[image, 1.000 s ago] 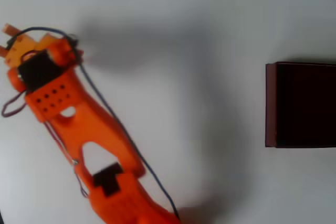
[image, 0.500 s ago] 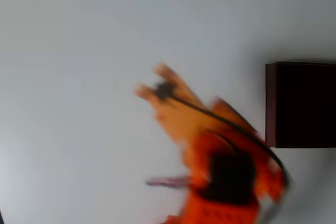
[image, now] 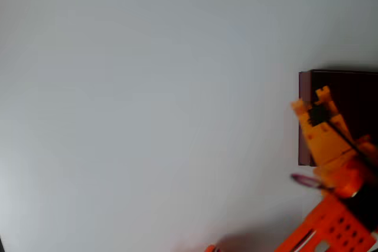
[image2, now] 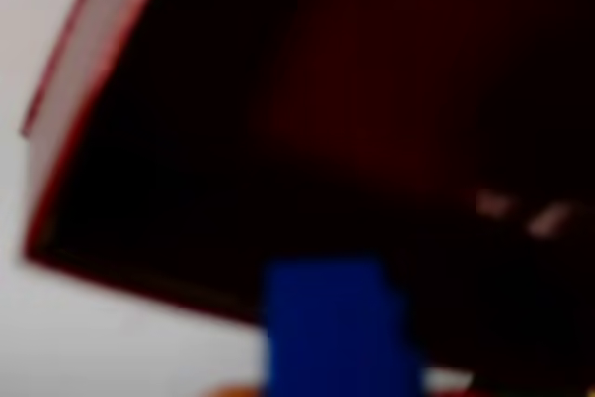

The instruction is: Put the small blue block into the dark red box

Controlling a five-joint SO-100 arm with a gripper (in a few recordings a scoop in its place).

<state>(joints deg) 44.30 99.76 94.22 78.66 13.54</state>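
Orange gripper [image: 308,100] sits over the left wall of the dark red box [image: 303,146] in the overhead view, tips reaching across the rim. In the wrist view we see the small blue block [image2: 337,327] low in frame, against the box's dark interior [image2: 307,99], apparently pinched between the fingers. We judge the carry nearly done: the block is held above the box's near edge. Left: move further inward, release.

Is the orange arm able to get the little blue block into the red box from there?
Probably yes. The gripper hangs at the dark red box edge, small blue block over its open inside, nothing between.
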